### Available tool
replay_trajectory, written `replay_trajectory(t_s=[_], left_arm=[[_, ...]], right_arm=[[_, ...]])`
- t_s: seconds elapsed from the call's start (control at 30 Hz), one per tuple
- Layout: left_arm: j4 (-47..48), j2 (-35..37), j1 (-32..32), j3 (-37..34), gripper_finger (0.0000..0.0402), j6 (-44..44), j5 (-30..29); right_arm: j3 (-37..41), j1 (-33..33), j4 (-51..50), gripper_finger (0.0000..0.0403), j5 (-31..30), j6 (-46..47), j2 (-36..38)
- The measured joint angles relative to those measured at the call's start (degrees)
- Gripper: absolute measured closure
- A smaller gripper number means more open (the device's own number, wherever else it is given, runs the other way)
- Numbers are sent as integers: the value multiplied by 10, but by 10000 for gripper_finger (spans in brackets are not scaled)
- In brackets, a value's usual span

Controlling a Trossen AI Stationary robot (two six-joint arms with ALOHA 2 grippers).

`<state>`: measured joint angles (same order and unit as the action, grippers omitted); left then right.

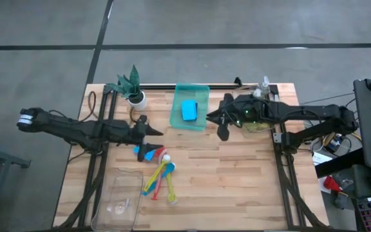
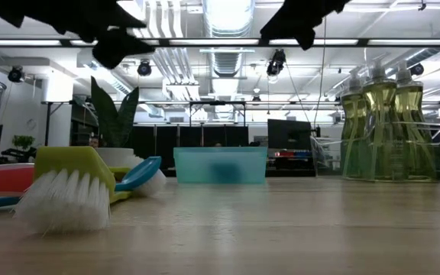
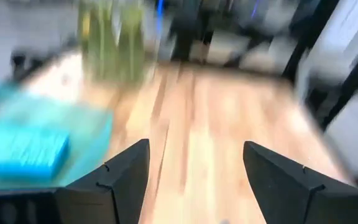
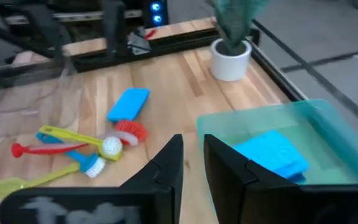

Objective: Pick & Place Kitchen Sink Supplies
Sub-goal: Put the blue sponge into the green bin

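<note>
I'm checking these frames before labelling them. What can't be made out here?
- Left wrist view: motion blur smears the soap bottles and the sponge in the green tray.
- Low view: both arms are cut off by the upper edge; the green tray's contents show only as a dark blur.
- High view: the right arm hides part of the soap bottles; the brushes overlap, so their count is unclear.

Blue sponge [image 1: 189, 110], green tray [image 1: 178, 118], yellowish soap [image 2: 378, 126]

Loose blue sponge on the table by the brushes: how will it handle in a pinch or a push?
The blue sponge looks like a thin flat slab, so probably light and compressible under a pinch. Lying flat on the wooden table, it should slide rather than roll or tip. It touches the brushes, so a push may drag them.
</note>
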<state>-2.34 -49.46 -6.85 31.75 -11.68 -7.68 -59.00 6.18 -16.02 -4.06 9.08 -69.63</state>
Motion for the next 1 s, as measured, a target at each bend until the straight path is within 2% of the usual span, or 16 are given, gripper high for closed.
replay_trajectory(t_s=[0.13, 0.23, 0.3, 0.67, 0.8, 1.0], left_arm=[[236, -16, 0, 77, 149, -3, -48], [351, -37, 0, 121, 149, 12, -95], [402, -58, 0, 139, 149, 17, -98], [503, -220, 2, 156, 149, 86, -103], [503, -263, 4, 167, 149, 109, -118], [503, -317, 19, 168, 149, 160, -108]], right_arm=[[42, -3, 60, 347, 3, -3, 0], [67, -3, 90, 349, 3, -3, 1], [78, -3, 96, 349, 3, -3, 1], [142, -15, 153, 351, 2, 12, 1], [148, -22, 157, 351, 2, 14, 1], [150, -34, 156, 351, 2, 12, 1]])
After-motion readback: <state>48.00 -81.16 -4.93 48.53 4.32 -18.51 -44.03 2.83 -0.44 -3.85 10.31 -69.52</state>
